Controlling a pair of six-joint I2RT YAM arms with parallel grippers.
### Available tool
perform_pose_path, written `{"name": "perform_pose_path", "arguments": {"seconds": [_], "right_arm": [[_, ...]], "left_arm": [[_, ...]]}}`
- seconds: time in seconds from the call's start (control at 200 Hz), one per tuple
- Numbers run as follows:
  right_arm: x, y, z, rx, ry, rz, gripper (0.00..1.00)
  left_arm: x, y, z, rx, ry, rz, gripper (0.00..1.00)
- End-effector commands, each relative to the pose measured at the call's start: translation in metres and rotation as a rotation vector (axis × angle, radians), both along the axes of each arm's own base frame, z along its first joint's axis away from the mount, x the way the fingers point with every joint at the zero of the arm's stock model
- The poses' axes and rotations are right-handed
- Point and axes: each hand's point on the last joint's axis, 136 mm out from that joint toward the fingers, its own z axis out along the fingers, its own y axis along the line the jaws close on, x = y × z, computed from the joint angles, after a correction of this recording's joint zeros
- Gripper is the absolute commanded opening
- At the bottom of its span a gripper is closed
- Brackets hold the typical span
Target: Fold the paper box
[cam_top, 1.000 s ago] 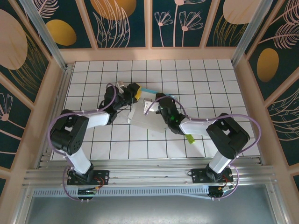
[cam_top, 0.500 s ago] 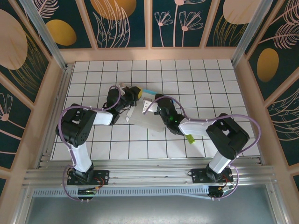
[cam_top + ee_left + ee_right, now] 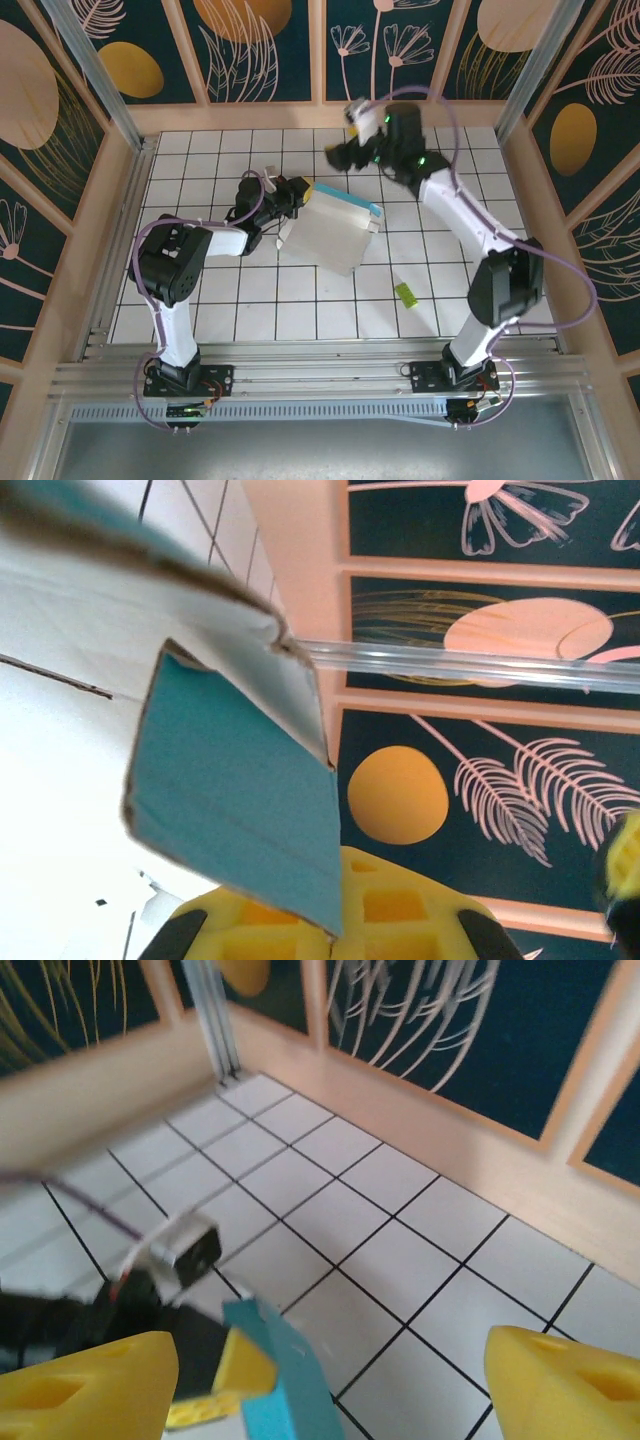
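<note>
Top external view gives us the paper box (image 3: 325, 235) lying near the middle of the tiled table (image 3: 250, 300), white face up, with a turquoise band along its far-right edge. The left gripper (image 3: 296, 194) meets it at its far-left corner. In the left wrist view a turquoise flap (image 3: 240, 820) of the box stands right in front of a yellow pad (image 3: 300, 930), and the jaws are closed on that card, so we read this as a pinch on the box. We judge the grip is there to pin that side down or to bend the flap along its crease.

The right gripper (image 3: 352, 135) hangs high over the far tiles, well apart from the box. Its own camera shows the two yellow fingertips (image 3: 85, 1380) spread wide with nothing between them, so it is open and empty. We take that as the right arm on its way to grip the box's turquoise edge too.

From above the box looks close to square, so we cannot name its long axis with any confidence. It sits turned against the tile grid. The turquoise edge runs from far-left to near-right and faces the far-right corner. A small lime-green strip (image 3: 405, 293) lies apart, nearer the right arm.
</note>
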Motion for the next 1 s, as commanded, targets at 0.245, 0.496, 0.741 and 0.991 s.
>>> {"name": "perform_pose_path", "arguments": {"seconds": [0.245,0.496,0.741,0.991], "right_arm": [[-0.001,-0.005,-0.088,0.137,0.625,0.092,0.92],[-0.022,-0.006,-0.128,0.158,0.72,0.163,0.89],[-0.032,-0.014,-0.144,0.225,0.724,0.188,0.81],[-0.026,-0.009,-0.153,0.267,0.757,0.199,0.74]], "left_arm": [[0.013,-0.01,0.008,0.125,-0.021,-0.039,0.0],[0.012,-0.003,0.003,0.124,0.0,0.002,0.0],[0.015,-0.001,0.01,0.114,-0.026,0.051,0.0],[0.017,-0.006,0.008,0.111,-0.016,0.051,0.0]]}}
